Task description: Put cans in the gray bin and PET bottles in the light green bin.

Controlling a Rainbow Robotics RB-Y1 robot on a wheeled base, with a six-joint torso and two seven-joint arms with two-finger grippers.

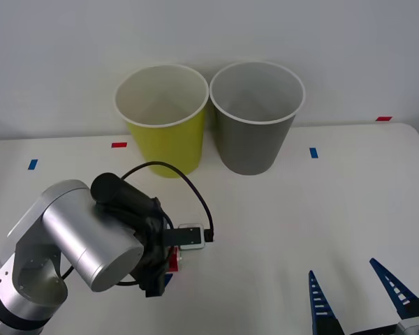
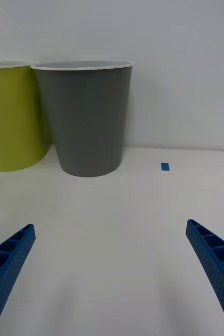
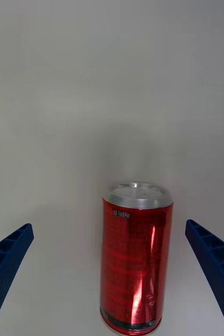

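Note:
A small red can (image 3: 136, 257) with a silver top lies on its side on the white table, between the spread blue fingers of my left gripper (image 3: 112, 273), which is open and not touching it. In the front view only a red sliver of the can (image 1: 173, 259) peeks out under the left arm's wrist at the near left. The gray bin (image 1: 256, 117) and the light green bin (image 1: 163, 118) stand side by side at the back of the table. My right gripper (image 1: 362, 300) waits open at the near right, facing the gray bin (image 2: 85, 115). No PET bottles are in view.
The white table (image 1: 321, 209) carries small tape marks: blue ones (image 1: 313, 152) near the gray bin and at the far left, red ones (image 1: 119, 145) by the green bin and at the back right edge. A black cable loops over the left wrist.

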